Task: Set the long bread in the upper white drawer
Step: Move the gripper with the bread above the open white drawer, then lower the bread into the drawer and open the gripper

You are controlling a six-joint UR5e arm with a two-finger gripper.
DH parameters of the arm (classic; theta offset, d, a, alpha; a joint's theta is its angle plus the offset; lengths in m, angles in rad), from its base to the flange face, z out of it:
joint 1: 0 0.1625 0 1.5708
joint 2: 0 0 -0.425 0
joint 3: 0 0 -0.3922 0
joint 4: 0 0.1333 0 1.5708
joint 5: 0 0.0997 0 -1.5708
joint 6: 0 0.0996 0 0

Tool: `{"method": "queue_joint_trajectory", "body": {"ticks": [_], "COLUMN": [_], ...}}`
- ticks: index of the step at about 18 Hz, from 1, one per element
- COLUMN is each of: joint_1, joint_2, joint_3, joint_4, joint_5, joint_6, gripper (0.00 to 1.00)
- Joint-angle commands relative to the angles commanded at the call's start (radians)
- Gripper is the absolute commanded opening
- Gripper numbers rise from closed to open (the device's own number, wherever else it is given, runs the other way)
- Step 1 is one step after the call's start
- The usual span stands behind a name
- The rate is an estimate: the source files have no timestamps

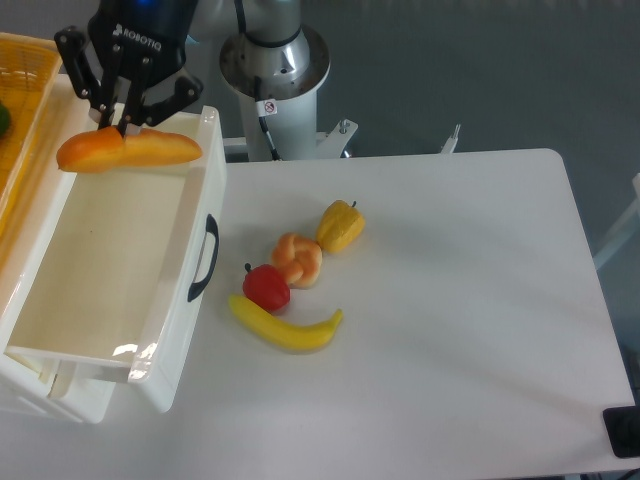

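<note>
The black two-finger end effector [118, 128] is clamped on the smooth, glossy orange-golden long bread [130, 151], which hangs directly beneath it — long axis running left to right, across the far end of the open cream-white plastic upper drawer [150, 365] — so release looks like a straight drop

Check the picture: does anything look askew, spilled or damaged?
Nothing stands out. The tool holds the bread level over the open drawer; the toy foods sit whole on the table.
</note>
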Motion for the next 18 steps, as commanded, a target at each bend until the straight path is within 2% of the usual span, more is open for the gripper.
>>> {"method": "queue_joint_trajectory", "body": {"ticks": [4,6,11,15,18], "joint_1": [-0.040,-0.055,-0.069,-0.069,-0.078], "joint_2": [-0.026,-0.052,-0.090,-0.098,-0.113], "joint_3": [-0.015,-0.015,-0.017,-0.043,-0.065], "joint_4": [-0.002,-0.002,-0.002,-0.002,-0.008], "joint_5": [0.005,0.006,0.014,0.017,0.083], "joint_6": [-0.017,-0.028,-0.029,-0.022,-0.017], "gripper": [0.04,0.08,0.38,0.46,0.65]}}
